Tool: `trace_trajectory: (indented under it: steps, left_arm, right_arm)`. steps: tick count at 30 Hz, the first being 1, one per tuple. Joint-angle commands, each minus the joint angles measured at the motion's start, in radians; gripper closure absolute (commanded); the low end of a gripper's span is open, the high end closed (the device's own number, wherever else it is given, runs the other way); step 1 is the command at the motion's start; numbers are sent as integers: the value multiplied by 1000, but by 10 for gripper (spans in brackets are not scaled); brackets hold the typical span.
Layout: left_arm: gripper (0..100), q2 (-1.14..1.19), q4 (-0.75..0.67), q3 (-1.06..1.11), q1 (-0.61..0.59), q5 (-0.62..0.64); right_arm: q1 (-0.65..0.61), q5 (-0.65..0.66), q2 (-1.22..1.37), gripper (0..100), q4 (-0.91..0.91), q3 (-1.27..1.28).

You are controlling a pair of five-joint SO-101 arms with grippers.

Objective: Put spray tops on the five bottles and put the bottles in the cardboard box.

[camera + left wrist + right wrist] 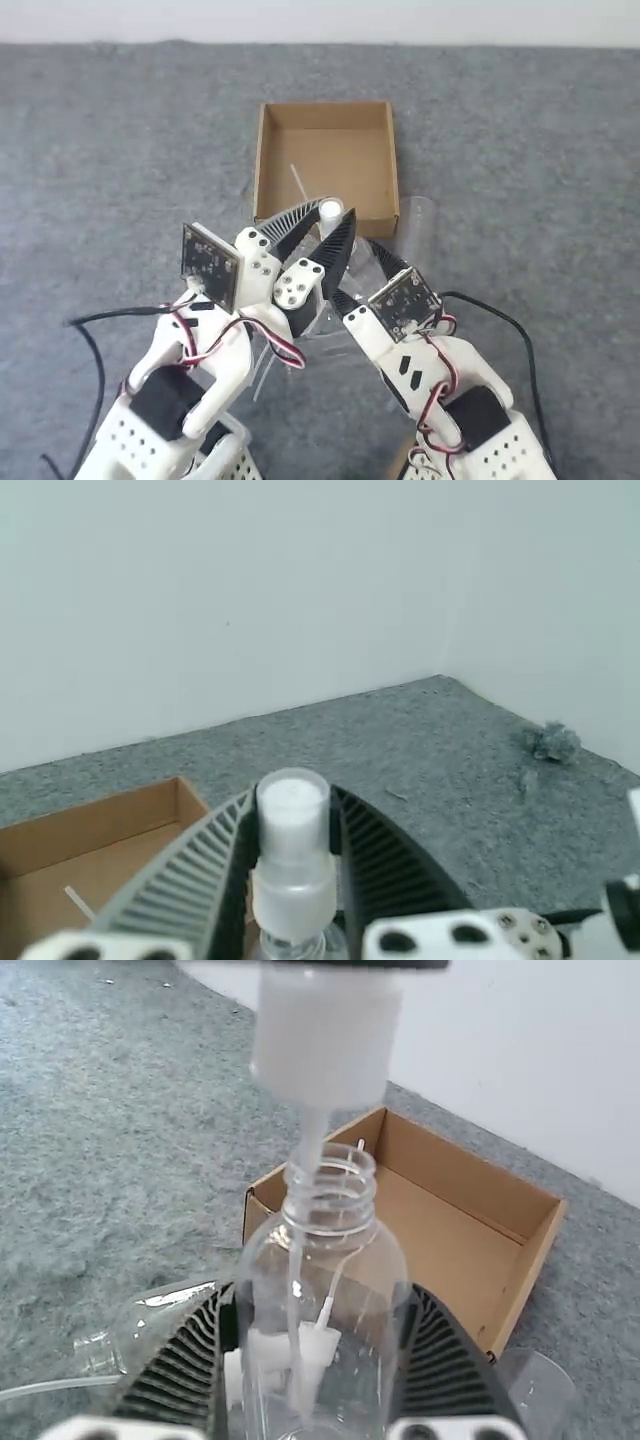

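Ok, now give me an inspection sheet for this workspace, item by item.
Surface: grey carpet.
Job's things: box open, one thin tube inside; spray top held above the bottle, its dip tube in the neck, not seated; spare bottle on its side near the box.
Clutter: lint tuft.
Grippers: left pincer shut on the spray top; right pincer shut on the bottle.
Cables: black cables trail on the carpet beside both arms.
Surroundings: white wall.
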Motion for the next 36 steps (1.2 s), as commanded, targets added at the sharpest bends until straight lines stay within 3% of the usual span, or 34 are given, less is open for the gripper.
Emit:
trace_trajectory:
  steps: [1, 31, 36]
  left_arm:
    - [987, -2, -28, -5, 11, -55]
    - [983, -2, -35, 19, 11, -60]
    - [903, -2, -81, 54, 11, -60]
  right_arm:
    - [18, -11, -30, 955, -19, -32]
    - [16, -17, -30, 955, -16, -129]
    - [16, -14, -30, 955, 4, -129]
